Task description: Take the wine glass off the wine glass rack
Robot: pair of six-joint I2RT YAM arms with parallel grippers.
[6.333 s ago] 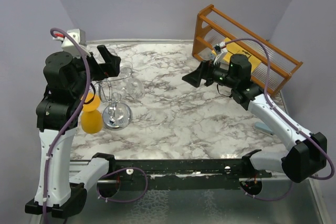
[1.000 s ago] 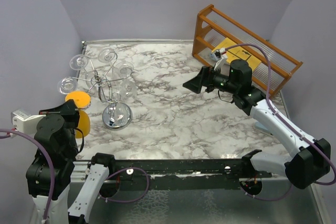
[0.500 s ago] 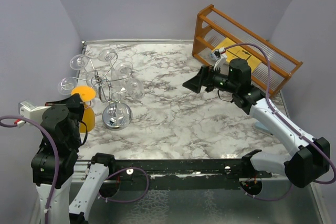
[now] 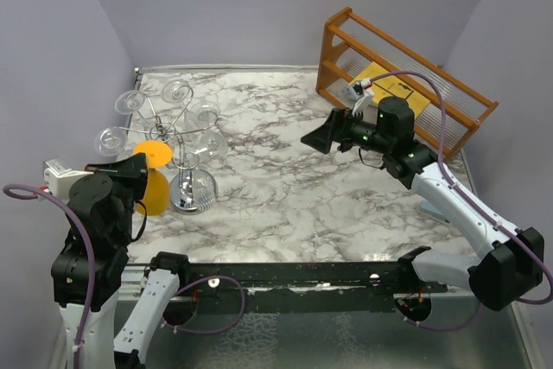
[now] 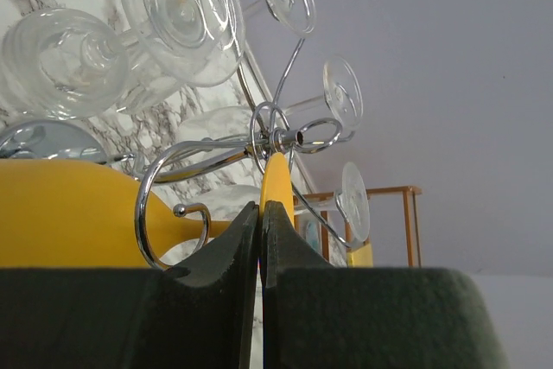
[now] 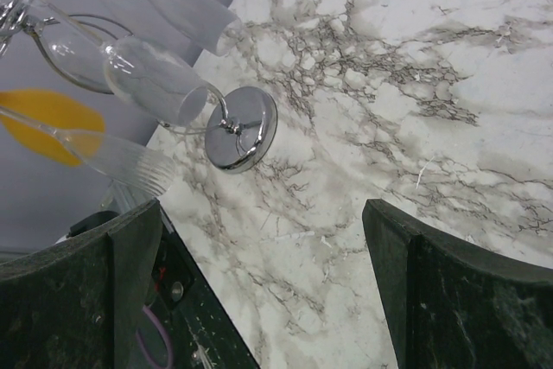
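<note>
The wine glass rack (image 4: pixel 177 137) is a silvery wire tree on a round chrome base (image 4: pixel 192 192) at the table's left. Several clear glasses (image 4: pixel 131 101) hang from its curled arms. An orange-yellow wine glass (image 4: pixel 154 192) lies tilted at the rack's near-left side, its round foot (image 4: pixel 151 151) up by the wires. My left gripper (image 4: pixel 136 168) is shut on that foot; in the left wrist view the foot's yellow edge (image 5: pixel 276 183) rises from between the closed jaws (image 5: pixel 260 206), just under the rack's hub (image 5: pixel 276 137). My right gripper (image 4: pixel 321 137) hangs open above the table's middle, holding nothing (image 6: pixel 268 291).
An orange-brown wooden slatted shelf (image 4: pixel 406 75) leans at the back right behind the right arm. A small pale blue thing (image 4: pixel 432 211) lies by the right edge. The grey wall stands close to the rack's left. The rack's base (image 6: pixel 242 127) shows in the right wrist view.
Over the last second my left gripper has carried the orange-yellow glass rightward, closer to the rack's stem. The right arm has stayed still and open.
</note>
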